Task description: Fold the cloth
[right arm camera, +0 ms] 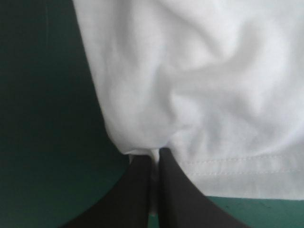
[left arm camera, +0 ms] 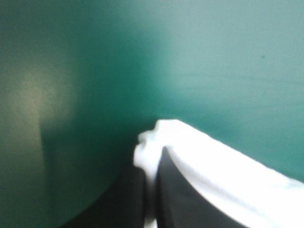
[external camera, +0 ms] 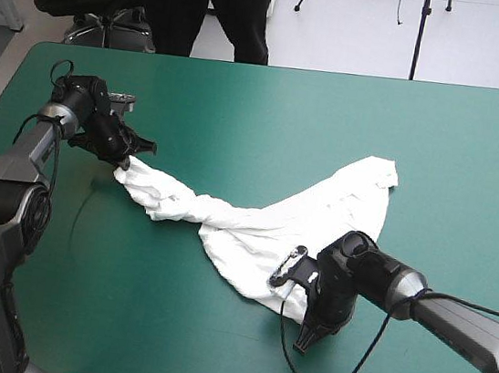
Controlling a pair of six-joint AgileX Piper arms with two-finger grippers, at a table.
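I see the T-shirt stretched in a twisted, crumpled band across the middle of the tabletop; I can't pick out its sleeves. My left pincer is clenched on its bunched left end. My right pincer grips the stitched hem on the shirt's near side, though the arm hides that grip from above.

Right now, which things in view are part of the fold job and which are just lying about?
In the job: the T-shirt, crumpled and stretched between the arms; the left gripper, shut on one end of it; the right gripper, shut on its hem.
Just there: the teal-green cover, only the surface underneath.
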